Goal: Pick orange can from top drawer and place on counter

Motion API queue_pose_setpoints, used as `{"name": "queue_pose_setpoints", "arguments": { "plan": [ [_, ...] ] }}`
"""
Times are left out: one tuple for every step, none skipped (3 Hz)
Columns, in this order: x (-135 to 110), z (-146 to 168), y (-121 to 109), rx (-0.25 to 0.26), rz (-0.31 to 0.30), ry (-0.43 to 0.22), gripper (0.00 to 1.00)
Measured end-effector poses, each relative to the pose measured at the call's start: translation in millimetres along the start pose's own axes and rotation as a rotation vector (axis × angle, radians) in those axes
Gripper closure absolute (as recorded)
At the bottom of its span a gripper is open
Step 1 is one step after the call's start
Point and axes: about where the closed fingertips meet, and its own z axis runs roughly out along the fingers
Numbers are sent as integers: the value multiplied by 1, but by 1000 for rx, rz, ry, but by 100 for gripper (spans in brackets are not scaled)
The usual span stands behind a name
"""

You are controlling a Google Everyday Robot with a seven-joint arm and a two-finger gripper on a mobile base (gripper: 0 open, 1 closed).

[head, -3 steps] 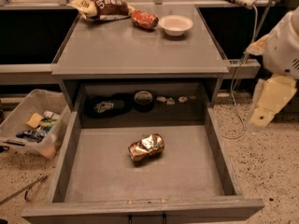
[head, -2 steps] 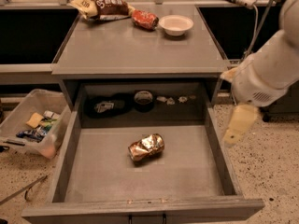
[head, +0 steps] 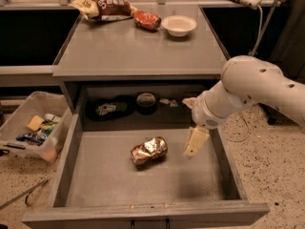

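Inside grey top drawer point(head: 109, 185), dented shiny orange can point(head: 149, 150), claw point(head: 195, 143) nearby

Dim, warm light falls from above onto the desk point(head: 138, 46). The end effector point(head: 196, 143) hangs over the right side of the top drawer point(head: 109, 180), whose back recess is dark. The orange can point(head: 149, 150) at the drawer's middle glints.

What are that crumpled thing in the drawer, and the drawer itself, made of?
The orange can looks like thin metal: shiny copper-orange, silvery glints, sharp creases. The top drawer is matte grey, perhaps painted metal or laminate. The gripper, hanging beside the can, looks like cream plastic.
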Motion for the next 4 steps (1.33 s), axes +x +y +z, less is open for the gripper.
{"name": "queue_pose_setpoints", "arguments": {
  "plan": [
    [0,0,0,0,0,0,0],
    [-6,9,2,-19,-12,-12,0],
    [-18,31,7,-56,-39,-48,0],
    [-31,61,20,-114,-75,-71,0]
  ]
}}
